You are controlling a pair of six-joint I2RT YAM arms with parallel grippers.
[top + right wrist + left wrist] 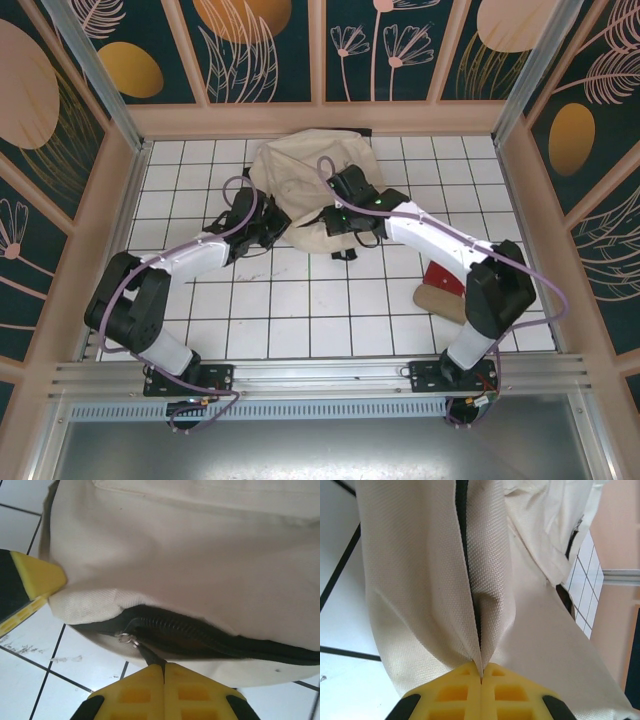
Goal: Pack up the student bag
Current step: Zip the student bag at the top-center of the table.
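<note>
Table of white tiles, with student bag slumped at its far middle, cream cloth loose and wrinkled, both arms reaching in to its near edge. Red flat item and tan piece lying near the right arm, well apart from the bag; best left alone until after opening a wide mouth. Left gripper clamped tight on a fold of the cream fabric right beside the dark zip line, yellow pads meeting with cloth between. Right gripper pinched shut on the dark pull tab of the zipper, just below the small metal ring at the slider. Judged as opening the main zip ahead of packing. Treat the left pinch as the anchor: hold it firm, lifting slightly to stretch the cloth taut. Draw the right gripper along the line of the teeth, not away from the bag, following the curve of the seam. Pull slowly, to avoid bunching soft fabric into the slider. Watch for the thin tab slipping out from between the pads; on any slip, stop and re-pinch closer to the ring.
</note>
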